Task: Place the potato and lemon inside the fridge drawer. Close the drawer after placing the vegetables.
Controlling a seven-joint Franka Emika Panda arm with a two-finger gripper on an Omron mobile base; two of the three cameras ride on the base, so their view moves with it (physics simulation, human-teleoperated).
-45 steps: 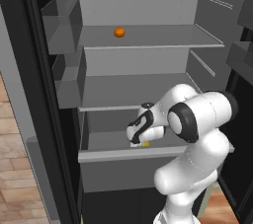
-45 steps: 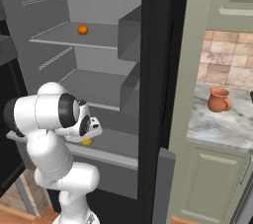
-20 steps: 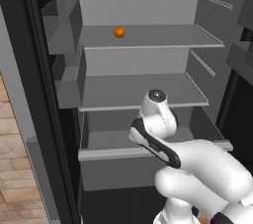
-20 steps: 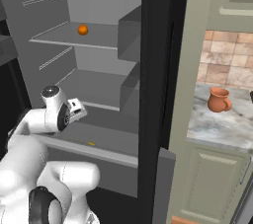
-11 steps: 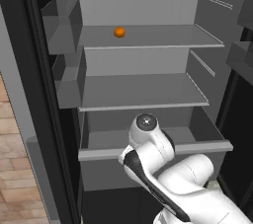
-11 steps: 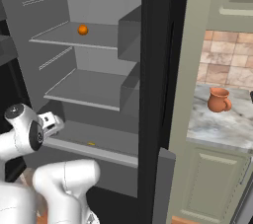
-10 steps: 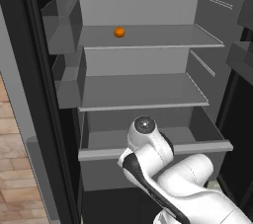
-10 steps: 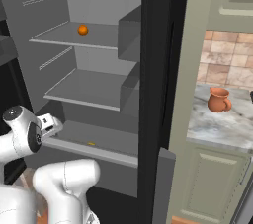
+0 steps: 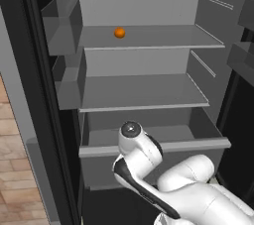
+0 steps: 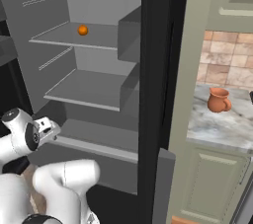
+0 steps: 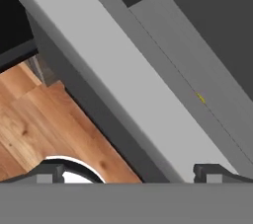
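Note:
The fridge drawer point(image 9: 154, 145) stands pulled out at the bottom of the open fridge, its light grey front rim point(image 11: 113, 80) running diagonally through the hand view. Just past that rim, inside the drawer, shows a thin yellow sliver of the lemon point(image 11: 200, 98). The potato is hidden. My gripper point(image 11: 131, 171) hangs outside the drawer's front, over the rim and the wood floor; its fingertips point(image 11: 49, 171) stand far apart with nothing between them. From the right base view the hand point(image 10: 48, 126) sits at the drawer's left front corner.
An orange ball point(image 9: 119, 32) rests on the upper shelf. Grey door bins point(image 9: 62, 23) hang at the left. A terracotta jug point(image 10: 218, 99) stands on the marble counter to the right of the fridge. Wood floor point(image 11: 39, 119) lies below the drawer.
The arm has come out of the drawer and swung down to its front left. The lemon it held over the drawer stayed inside. The jaws have spread a little wider.

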